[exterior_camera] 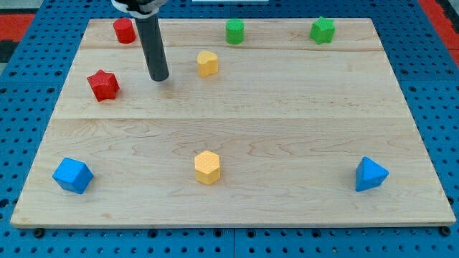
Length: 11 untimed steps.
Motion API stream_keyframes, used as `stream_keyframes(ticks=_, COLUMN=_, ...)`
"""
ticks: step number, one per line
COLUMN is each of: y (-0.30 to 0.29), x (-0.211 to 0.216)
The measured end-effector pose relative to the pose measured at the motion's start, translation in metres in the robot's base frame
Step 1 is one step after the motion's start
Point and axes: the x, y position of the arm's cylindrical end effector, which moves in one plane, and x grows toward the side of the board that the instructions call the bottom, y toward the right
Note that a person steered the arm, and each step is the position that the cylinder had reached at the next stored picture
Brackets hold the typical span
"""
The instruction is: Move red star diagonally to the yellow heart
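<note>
- our tip [159, 77] is bare: a straight dark rod with no jaws, so nothing to spread or pinch; it rests on the board touching no block.
- task block: the small red star-shaped block [103, 84] sits near the tip on the view's left, slightly below it, apart from it.
- target: the small yellow heart-shaped block [207, 63] sits near the tip on the view's right, slightly above it, also apart.
- risk 1: the tip stands between star and heart. we judge a push from this side would send the star away from the heart; we'd need to circle round to the star's far left-lower side first.
- risk 2: circling close could clip the star and spin it; star points give an uneven contact face, so an off-centre push likely rotates it off line.
- risk 3: the red cylinder-like block [124, 31] lies above-left of the tip, near the star; a wide detour could knock it.
- risk 4: overshoot would shove the heart along.
- surface: pale wooden board [287, 129], plank seams visible, flat.
- well away from the tip: two green blocks [234, 31] [322, 30] at the top right, a yellow hexagonal block [206, 167] below, blue blocks [72, 175] [370, 174] at the bottom corners.
- room: blue pegboard [437, 86] around the board, red patches [29, 21] at top left and top right, a pale object at the top edge; nothing else visible.
</note>
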Motion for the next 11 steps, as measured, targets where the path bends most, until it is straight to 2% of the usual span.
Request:
stream_keyframes(ticks=1, y=0.058, x=-0.029)
stream_keyframes(ticks=2, y=0.083, x=-0.016)
stream_keyframes(ticks=3, y=0.069, x=-0.010)
stream_keyframes(ticks=4, y=0.007, x=0.027)
stream_keyframes(ticks=5, y=-0.025, x=0.080)
stream_keyframes(ticks=6, y=-0.127, x=0.085)
stream_keyframes(ticks=7, y=-0.184, x=0.056)
stream_keyframes(ticks=8, y=-0.134, x=0.030)
stream_keyframes(ticks=10, y=-0.039, x=0.050)
stream_keyframes(ticks=11, y=-0.042, x=0.060)
